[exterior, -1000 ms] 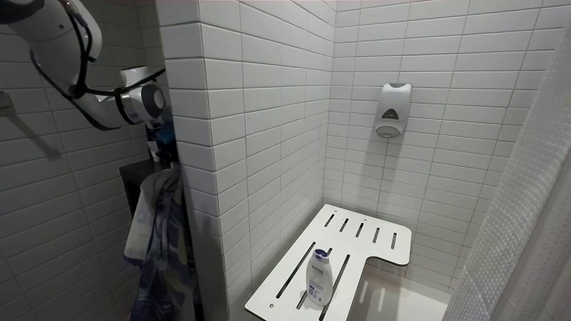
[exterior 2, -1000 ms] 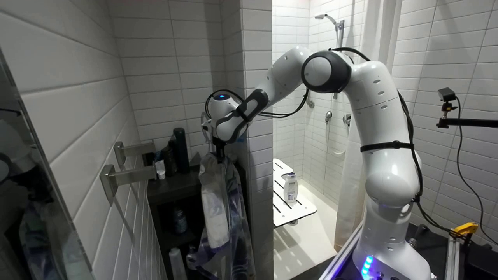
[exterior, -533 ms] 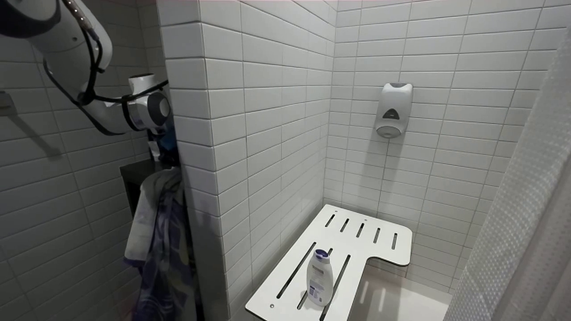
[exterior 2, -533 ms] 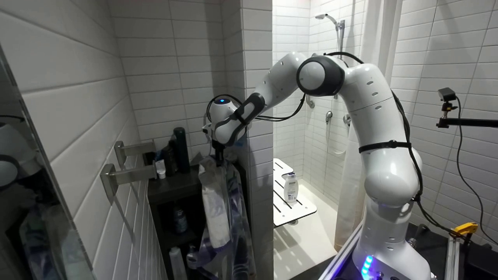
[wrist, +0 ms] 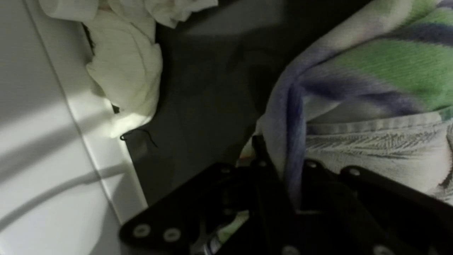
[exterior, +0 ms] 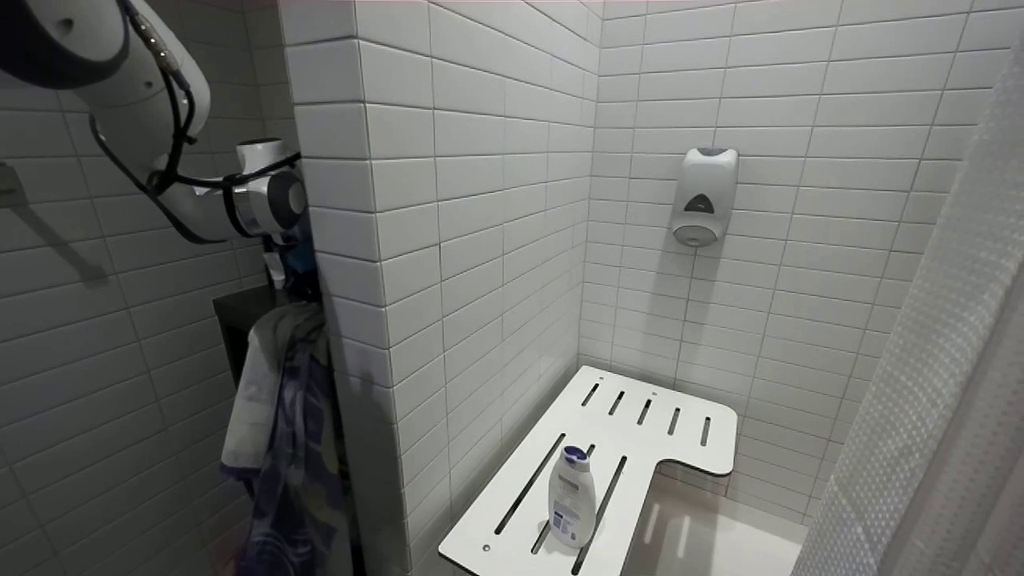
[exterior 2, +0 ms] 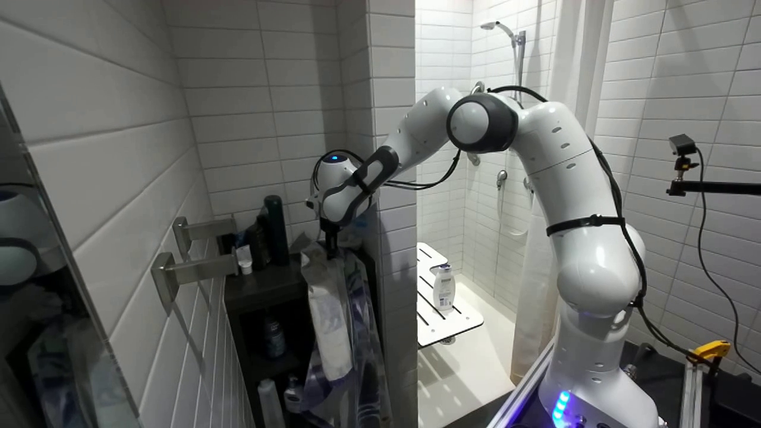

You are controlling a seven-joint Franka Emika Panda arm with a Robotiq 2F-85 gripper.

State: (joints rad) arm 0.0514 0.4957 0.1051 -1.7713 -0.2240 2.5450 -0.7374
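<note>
A towel with white, purple and green patches hangs over the front of a dark shelf unit; the towel also shows in an exterior view. My gripper points down at the towel's top edge. In the wrist view a purple and white fold of the towel runs up between the gripper's fingers, which are closed on it from both sides. The fingertips are dark and partly hidden by the cloth. In an exterior view the gripper shows just left of the wall corner.
Dark bottles and a small white tube stand on the shelf. Metal bars stick out from the wall. A crumpled white item lies by the wall. A white bottle stands on a slotted bench.
The arm has come lower and the gripper has sunk slightly, moving a little left in an exterior view. The towel's top has sagged a little with it. The bottle and shelf items have not moved.
</note>
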